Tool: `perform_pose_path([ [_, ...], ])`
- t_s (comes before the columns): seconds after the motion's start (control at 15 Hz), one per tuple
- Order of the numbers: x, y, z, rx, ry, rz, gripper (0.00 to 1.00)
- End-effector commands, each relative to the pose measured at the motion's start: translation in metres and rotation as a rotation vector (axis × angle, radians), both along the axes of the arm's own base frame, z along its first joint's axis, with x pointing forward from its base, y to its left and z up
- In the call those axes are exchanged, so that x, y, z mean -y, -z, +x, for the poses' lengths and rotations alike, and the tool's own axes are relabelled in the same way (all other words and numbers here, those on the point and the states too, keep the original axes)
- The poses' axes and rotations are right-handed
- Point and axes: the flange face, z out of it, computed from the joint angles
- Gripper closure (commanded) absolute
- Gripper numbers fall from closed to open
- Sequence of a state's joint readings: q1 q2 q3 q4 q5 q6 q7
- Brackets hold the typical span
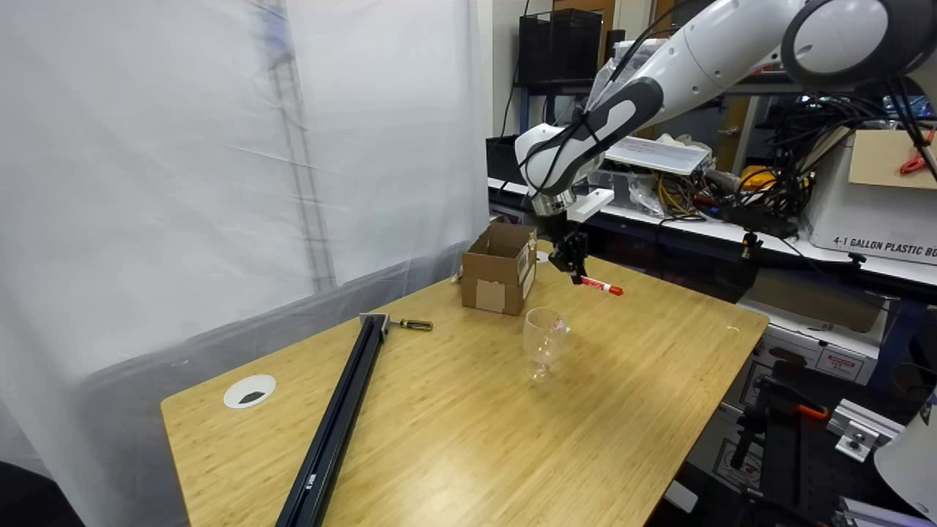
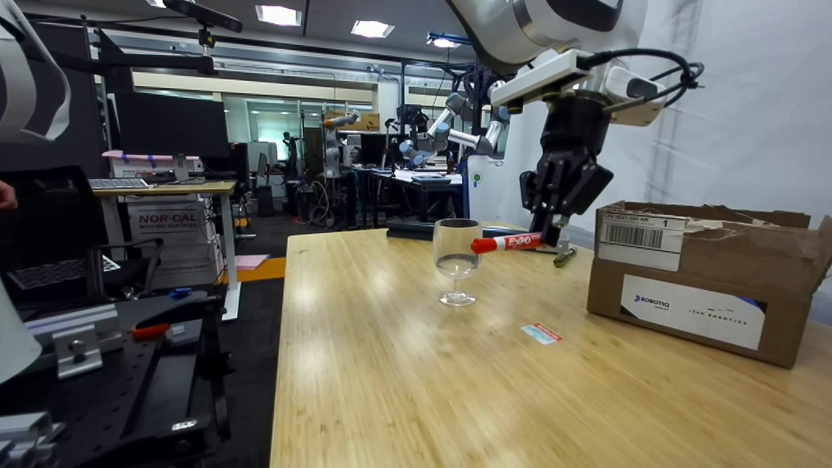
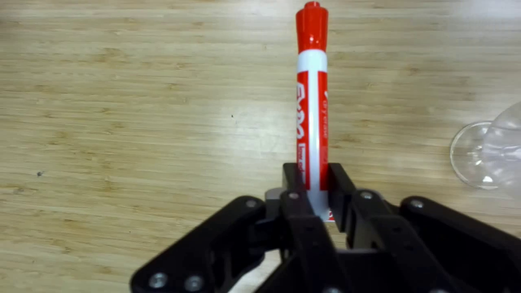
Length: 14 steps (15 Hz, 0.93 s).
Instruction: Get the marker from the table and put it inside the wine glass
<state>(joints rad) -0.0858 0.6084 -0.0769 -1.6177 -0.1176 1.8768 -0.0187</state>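
Note:
The red and white marker (image 1: pixel 602 286) is held nearly level above the light-wood table (image 1: pixel 454 439). It also shows in an exterior view (image 2: pixel 517 242) and in the wrist view (image 3: pixel 312 101), with its red cap pointing away from the jaws. My gripper (image 3: pixel 313 179) is shut on the marker's rear end; it also shows in both exterior views (image 1: pixel 577 275) (image 2: pixel 551 224). The clear wine glass (image 2: pixel 457 260) stands upright on the table, also seen in an exterior view (image 1: pixel 543 338). In the wrist view the glass (image 3: pixel 504 150) is at the right edge, partly cut off, apart from the marker.
An open brown cardboard box (image 1: pixel 492 282) stands beside the gripper, also in an exterior view (image 2: pixel 689 312). A long black bar (image 1: pixel 337 424) lies across the table with a screwdriver (image 1: pixel 415 324) at its end. A flat red and white sticker (image 2: pixel 541 333) lies near the glass.

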Motion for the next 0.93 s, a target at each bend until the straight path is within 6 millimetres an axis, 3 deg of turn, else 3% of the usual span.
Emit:
perform_pose_path([
  [0.0, -0.013, -0.03, -0.02, 0.038, 0.001, -0.05, 0.95],
  [0.53, -0.048, -0.076, -0.039, 0.166, 0.062, -0.108, 0.95],
  [0.87, -0.066, -0.088, -0.037, 0.238, 0.175, -0.143, 0.95],
])
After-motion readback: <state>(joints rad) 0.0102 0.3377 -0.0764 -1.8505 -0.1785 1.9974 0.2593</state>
